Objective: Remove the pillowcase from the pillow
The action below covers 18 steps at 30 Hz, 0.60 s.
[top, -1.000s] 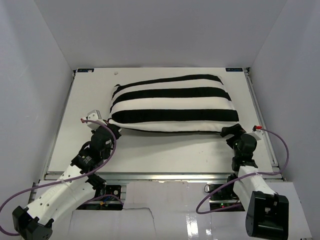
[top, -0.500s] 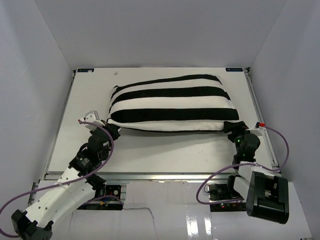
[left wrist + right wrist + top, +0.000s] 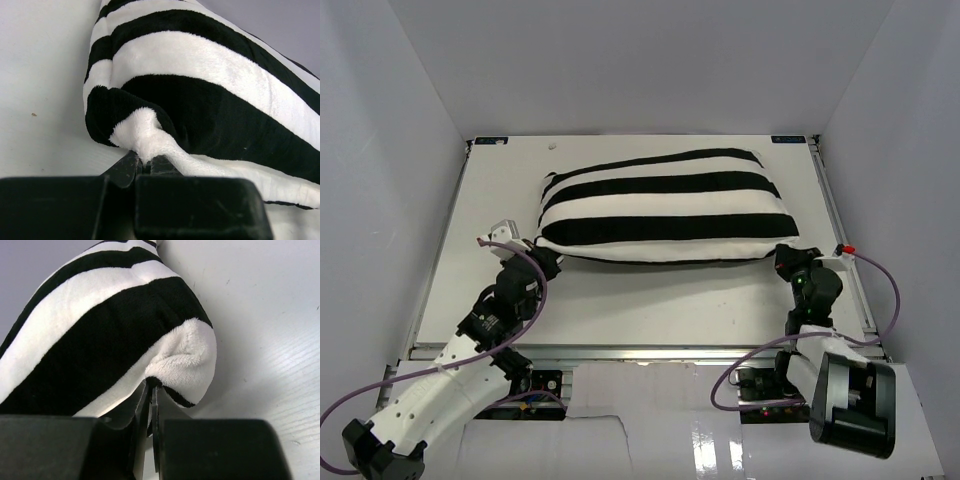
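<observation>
Nearest to us, the two arms reach forward from the near edge of the table (image 3: 650, 300) to the near side of the striped pillowcase (image 3: 660, 205). The left claw (image 3: 548, 262) sits at its near left corner. In the left wrist view we see its fingers (image 3: 123, 171) brought almost together, clamped on a white tuft of plush that sticks out from that corner, held up clear of the table. The right claw (image 3: 784, 256) sits at the near right corner. In the right wrist view its fingers (image 3: 139, 415) stand with only a thin slit between them, pinching the dark seam under the rounded white end of that corner. The two claws are well apart, one at each end of the near long edge.

Beyond them the pillowcase lies on the middle of the table, its long side running across. It is plump and full, with broad black and white stripes going from left to right. It covers the pillow entirely, so we see none of the pillow's own fabric; the pillow is inside the case, between the claws and the far edge. Farther on, a strip of bare table separates the pillowcase from the back, and pale walls (image 3: 640, 60) close the table in on three sides.
</observation>
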Each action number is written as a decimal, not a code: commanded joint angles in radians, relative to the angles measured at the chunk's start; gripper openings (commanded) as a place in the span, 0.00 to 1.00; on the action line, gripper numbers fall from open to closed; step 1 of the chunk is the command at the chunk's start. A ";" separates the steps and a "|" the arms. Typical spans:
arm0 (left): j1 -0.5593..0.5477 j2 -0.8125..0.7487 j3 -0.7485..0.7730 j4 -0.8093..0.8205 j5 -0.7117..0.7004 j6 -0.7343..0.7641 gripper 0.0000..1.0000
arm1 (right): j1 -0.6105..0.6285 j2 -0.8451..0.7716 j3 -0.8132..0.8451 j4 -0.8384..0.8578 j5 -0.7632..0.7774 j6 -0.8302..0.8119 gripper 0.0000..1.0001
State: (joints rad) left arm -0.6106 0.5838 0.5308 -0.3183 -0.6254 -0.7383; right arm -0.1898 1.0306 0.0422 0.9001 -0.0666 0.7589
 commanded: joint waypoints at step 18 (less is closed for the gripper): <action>0.003 0.281 0.663 0.117 -0.020 0.277 0.00 | -0.007 -0.406 0.648 -0.704 -0.002 -0.233 0.08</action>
State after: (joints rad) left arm -0.6094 0.7795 1.1553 -0.2855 -0.5648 -0.5354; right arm -0.1902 0.5690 0.6403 0.2256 -0.0395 0.5556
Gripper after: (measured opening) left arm 0.039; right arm 0.084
